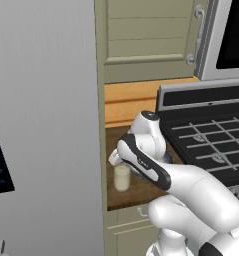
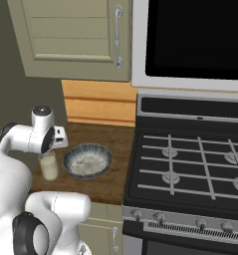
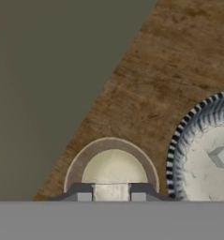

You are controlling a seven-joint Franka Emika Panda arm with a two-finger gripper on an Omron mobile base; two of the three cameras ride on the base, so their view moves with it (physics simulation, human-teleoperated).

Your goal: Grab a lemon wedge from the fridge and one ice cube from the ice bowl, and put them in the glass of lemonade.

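Note:
The glass of lemonade (image 1: 122,178) (image 2: 48,168) stands on the wooden counter beside the fridge (image 1: 46,125). My gripper (image 3: 111,197) hangs straight over the glass (image 3: 113,166), shut on a pale ice cube (image 3: 111,191) held between its fingertips (image 3: 84,197). In the base views the hand (image 1: 117,158) (image 2: 53,142) sits just above the glass's rim. The ice bowl (image 2: 87,160) (image 3: 197,154) is right of the glass, with another cube (image 3: 221,157) inside. The lemon wedge is out of view.
A black gas stove (image 2: 190,159) (image 1: 211,135) borders the counter (image 2: 110,184) on the right. A cream wall cabinet (image 2: 75,35) and a dark microwave (image 2: 190,35) hang above. The fridge side closes the counter's left end.

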